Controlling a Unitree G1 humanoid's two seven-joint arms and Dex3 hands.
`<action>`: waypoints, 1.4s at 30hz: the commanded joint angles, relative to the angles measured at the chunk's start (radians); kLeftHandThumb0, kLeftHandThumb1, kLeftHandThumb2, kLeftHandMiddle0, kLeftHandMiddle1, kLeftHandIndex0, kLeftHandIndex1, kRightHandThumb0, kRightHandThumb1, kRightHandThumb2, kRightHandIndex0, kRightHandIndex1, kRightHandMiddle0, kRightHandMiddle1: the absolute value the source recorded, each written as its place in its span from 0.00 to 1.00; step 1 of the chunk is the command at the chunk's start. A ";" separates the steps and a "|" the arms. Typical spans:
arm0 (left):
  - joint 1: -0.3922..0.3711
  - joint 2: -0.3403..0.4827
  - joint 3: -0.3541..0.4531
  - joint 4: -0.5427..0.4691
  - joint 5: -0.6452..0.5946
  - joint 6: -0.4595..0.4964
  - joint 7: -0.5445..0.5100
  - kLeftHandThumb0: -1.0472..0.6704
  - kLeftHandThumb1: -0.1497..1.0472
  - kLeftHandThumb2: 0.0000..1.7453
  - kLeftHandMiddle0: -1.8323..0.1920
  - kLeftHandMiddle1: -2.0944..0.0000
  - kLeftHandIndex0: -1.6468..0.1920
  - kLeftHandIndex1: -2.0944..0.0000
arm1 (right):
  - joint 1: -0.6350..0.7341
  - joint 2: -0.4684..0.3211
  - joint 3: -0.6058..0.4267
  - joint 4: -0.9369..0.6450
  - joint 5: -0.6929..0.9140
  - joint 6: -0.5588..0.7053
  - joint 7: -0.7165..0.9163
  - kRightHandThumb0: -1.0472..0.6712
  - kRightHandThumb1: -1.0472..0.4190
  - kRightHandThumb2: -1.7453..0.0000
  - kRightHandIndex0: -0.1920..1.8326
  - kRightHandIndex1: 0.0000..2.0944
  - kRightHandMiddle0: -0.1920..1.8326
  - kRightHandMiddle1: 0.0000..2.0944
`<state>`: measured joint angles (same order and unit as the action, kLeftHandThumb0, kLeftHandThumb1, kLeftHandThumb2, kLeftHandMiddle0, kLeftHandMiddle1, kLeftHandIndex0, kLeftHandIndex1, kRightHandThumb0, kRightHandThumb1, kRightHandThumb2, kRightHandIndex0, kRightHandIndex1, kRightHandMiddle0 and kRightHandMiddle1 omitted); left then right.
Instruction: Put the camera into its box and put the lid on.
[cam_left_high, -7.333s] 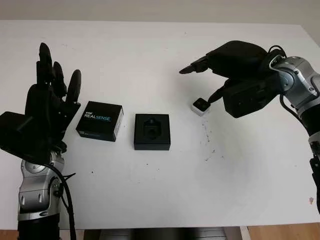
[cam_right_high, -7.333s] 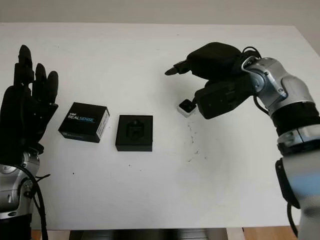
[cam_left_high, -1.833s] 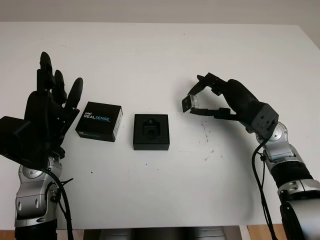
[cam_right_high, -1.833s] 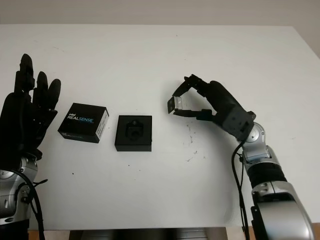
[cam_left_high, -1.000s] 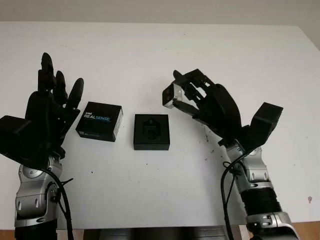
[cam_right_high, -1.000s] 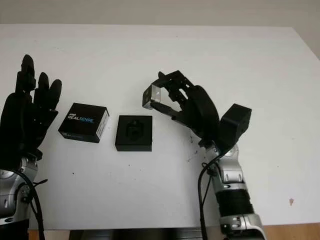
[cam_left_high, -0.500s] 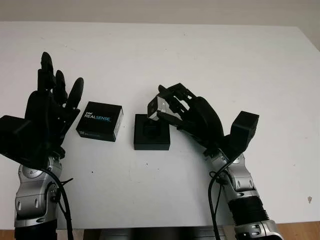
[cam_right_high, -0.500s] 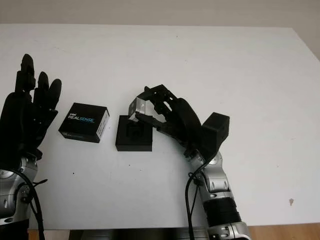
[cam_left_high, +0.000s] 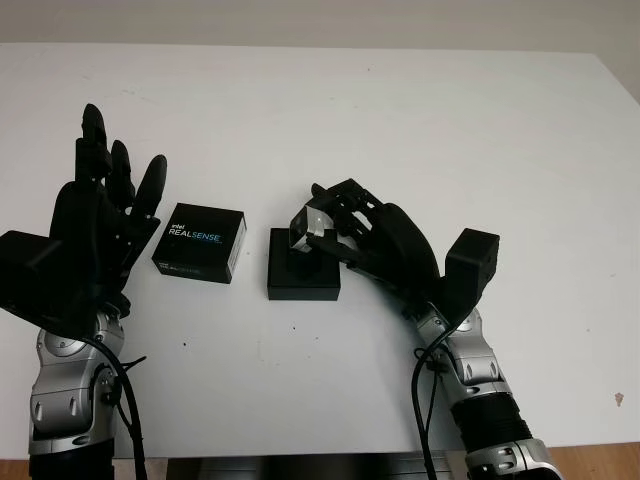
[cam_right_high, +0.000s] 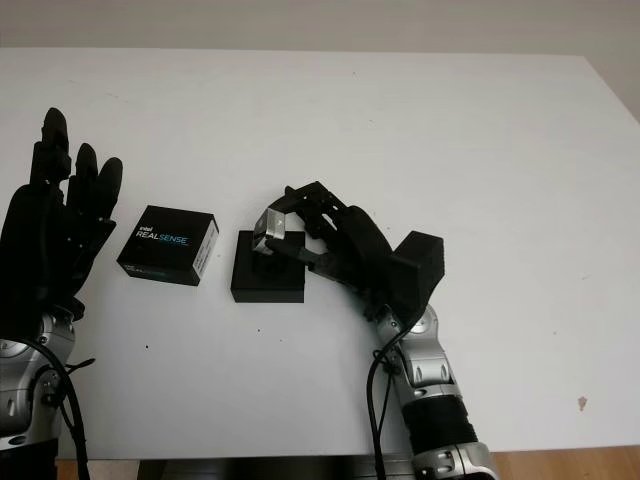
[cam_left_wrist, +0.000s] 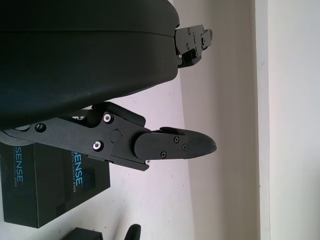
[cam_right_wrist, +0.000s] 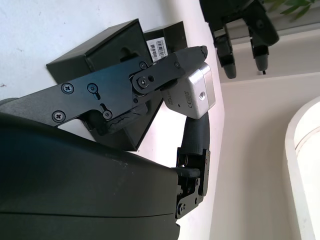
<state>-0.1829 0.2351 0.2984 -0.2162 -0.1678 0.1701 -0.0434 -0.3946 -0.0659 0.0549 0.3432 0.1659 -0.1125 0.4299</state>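
camera (cam_left_high: 303, 226) lowered beside realsense lid (cam_left_high: 199, 242)

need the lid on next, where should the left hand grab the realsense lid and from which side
Probably from above, pinching the lid's two long edges. It lies flat on the table, printed face up, just beside the open left hand; its low flat shape leaves only the thin side walls to grip.

The small silver metal cube camera (cam_left_high: 303, 226) is held tilted just above the open black square box (cam_left_high: 303, 264), over its far edge, pinched in the fingers of the right hand (cam_left_high: 375, 240). The box lies flat on the white table, its dark moulded recess facing up. Its black lid printed REALSENSE (cam_left_high: 199, 242) lies flat just left of the box, apart from it.
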 joint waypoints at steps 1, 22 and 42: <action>0.006 -0.001 0.000 -0.011 -0.002 -0.003 0.001 0.35 1.00 0.19 0.96 0.97 0.99 0.98 | -0.012 0.006 0.004 0.023 -0.016 -0.031 -0.004 0.35 0.03 0.97 0.16 0.03 0.22 0.81; 0.008 -0.011 -0.013 0.004 0.005 -0.012 0.013 0.35 1.00 0.20 0.97 0.98 1.00 0.98 | -0.066 0.032 0.006 0.186 -0.064 -0.113 -0.012 0.33 0.03 0.97 0.16 0.03 0.22 0.83; 0.007 -0.017 -0.027 0.003 0.020 -0.017 0.030 0.34 1.00 0.21 0.98 0.98 0.99 0.98 | -0.019 0.015 0.005 0.121 -0.053 -0.088 0.041 0.32 0.02 0.97 0.15 0.02 0.23 0.84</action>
<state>-0.1828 0.2207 0.2740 -0.2042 -0.1534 0.1654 -0.0134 -0.4363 -0.0444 0.0621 0.4703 0.1047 -0.2113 0.4684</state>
